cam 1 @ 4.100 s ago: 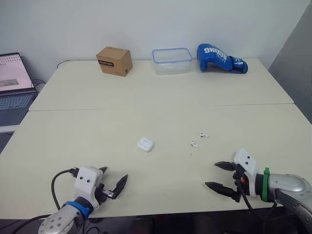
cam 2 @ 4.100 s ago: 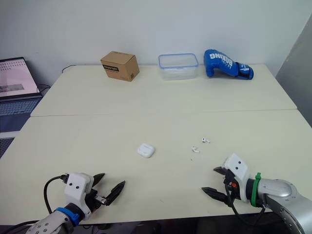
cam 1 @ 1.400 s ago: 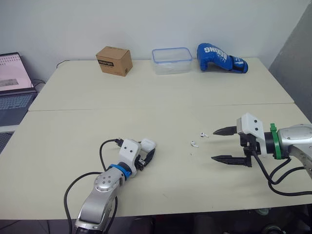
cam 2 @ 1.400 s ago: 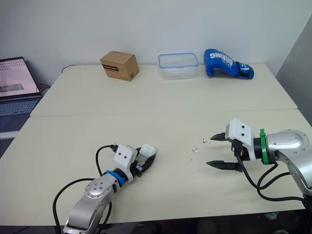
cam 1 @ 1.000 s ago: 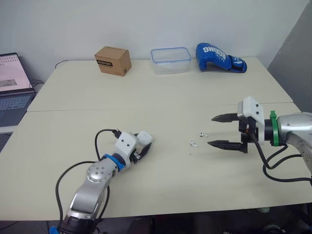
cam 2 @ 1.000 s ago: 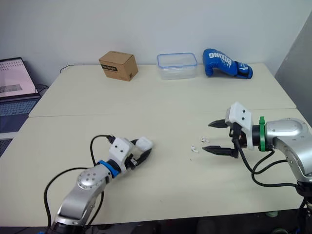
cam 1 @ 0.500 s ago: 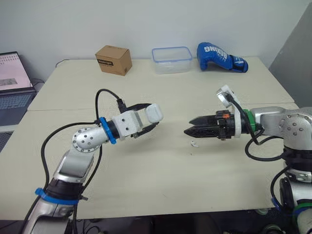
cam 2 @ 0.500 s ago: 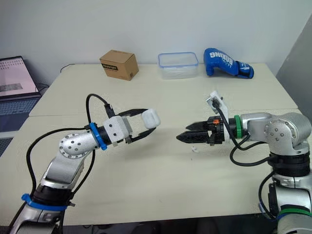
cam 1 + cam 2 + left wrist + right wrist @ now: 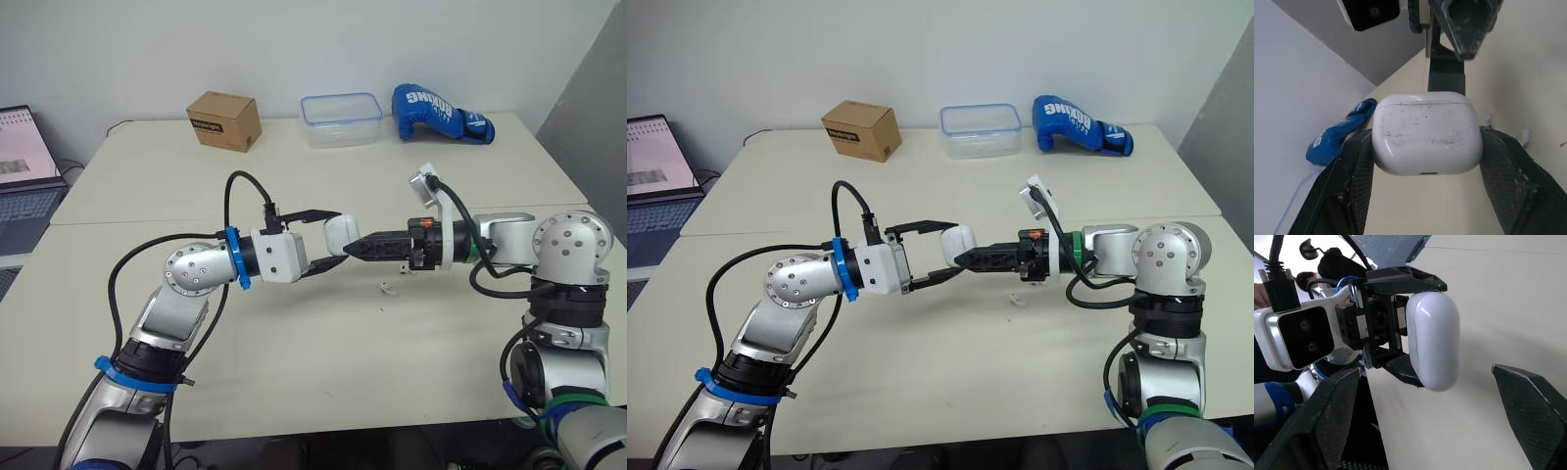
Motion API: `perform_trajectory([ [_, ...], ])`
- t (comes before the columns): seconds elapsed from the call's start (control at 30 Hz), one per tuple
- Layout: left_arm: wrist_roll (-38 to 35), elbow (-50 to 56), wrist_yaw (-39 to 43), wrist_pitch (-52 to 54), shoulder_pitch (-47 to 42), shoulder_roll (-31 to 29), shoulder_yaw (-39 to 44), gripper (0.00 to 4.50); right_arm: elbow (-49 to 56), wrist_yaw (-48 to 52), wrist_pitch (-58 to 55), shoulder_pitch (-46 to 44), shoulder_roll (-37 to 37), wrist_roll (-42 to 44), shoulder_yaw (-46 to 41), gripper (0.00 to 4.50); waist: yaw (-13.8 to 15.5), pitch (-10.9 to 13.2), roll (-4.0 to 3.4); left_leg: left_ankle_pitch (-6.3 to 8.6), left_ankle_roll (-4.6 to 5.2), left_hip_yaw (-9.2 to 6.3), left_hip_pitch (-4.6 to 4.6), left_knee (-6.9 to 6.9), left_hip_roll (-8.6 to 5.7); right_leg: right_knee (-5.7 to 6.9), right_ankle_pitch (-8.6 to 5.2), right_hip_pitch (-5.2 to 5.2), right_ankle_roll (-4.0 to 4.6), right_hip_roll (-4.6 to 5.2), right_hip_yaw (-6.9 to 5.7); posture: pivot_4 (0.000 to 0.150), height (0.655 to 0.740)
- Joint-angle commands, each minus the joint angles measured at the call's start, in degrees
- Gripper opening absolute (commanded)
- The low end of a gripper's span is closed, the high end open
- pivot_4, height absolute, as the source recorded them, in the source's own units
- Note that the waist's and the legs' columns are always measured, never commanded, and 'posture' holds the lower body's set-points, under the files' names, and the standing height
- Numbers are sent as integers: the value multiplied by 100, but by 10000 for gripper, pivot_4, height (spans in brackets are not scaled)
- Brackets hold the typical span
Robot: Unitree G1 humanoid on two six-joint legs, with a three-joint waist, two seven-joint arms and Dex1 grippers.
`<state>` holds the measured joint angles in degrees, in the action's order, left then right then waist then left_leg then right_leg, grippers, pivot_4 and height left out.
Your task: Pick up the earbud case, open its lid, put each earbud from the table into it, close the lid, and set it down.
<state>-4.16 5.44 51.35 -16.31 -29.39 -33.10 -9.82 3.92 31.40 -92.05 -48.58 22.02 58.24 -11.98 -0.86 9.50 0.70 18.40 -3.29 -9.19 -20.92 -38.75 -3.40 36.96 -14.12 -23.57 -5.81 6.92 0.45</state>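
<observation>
1. Fingers [image 9: 313,212] of the left gripper [image 9: 336,241] pinch the earbud case [image 9: 342,233], raised above the table [image 9: 294,362] at mid-scene.
2. The left wrist view shows its lid shut.
3. The right gripper [image 9: 353,250] points at the case; its wrist view shows its fingers spread.
4. An earbud [image 9: 389,288] lies on the table below.

The earbud case [image 9: 345,235] sat between the left gripper's [image 9: 334,238] fingers, up off the table [image 9: 294,362]. The right gripper [image 9: 358,248] faced it, tips just beside the case. An earbud [image 9: 389,288] lay on the table just under the right gripper. Way beyond both grippers, along the far edge, were a cardboard box [image 9: 224,120], a plastic container [image 9: 341,106] and a boxing glove [image 9: 441,114], running left to right. A laptop [image 9: 20,186] sat out left of the left arm.
</observation>
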Motion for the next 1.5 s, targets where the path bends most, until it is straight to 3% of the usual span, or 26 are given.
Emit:
perform_trajectory([
  [0.03,-81,284,-12,70,-93,64,-5,27560,-31,-297,-45,-164,-122,400,-192,45000,-21,0,0,0,0,0,0,0,0,0,0,0,0,0,0,1500,7307],
  [0.43,-5,326,11,207,-184,178,-14,27560,-163,-1160,-45,-158,-283,1361,-261,45000,-82,0,-1,0,0,-1,0,0,1,2,0,-1,0,-1,1,1500,7307],
  [0.53,-2,330,35,196,-179,166,-17,27560,-174,-1307,-45,-158,-275,1495,-272,38951,-82,0,-1,0,0,-1,0,1,1,1,0,-2,0,-1,1,1500,7307],
  [0.63,-4,371,67,195,-146,157,-20,27560,-200,-1392,-45,-162,-254,1634,-291,28212,-82,0,-1,0,0,-1,0,0,0,1,0,-1,0,-1,1,1500,7307],
  [1.37,-71,277,56,128,-67,-25,181,27560,-240,-1474,-42,-177,1,1989,-239,28212,-86,0,-1,0,1,0,0,1,1,2,0,-2,0,-3,1,1500,7307],
  [1.5,-63,293,30,148,-66,-10,170,27560,-243,-1487,-43,-202,5,1999,-216,18515,-86,0,-1,0,1,0,0,1,1,1,0,-2,0,-2,2,1500,7307],
])
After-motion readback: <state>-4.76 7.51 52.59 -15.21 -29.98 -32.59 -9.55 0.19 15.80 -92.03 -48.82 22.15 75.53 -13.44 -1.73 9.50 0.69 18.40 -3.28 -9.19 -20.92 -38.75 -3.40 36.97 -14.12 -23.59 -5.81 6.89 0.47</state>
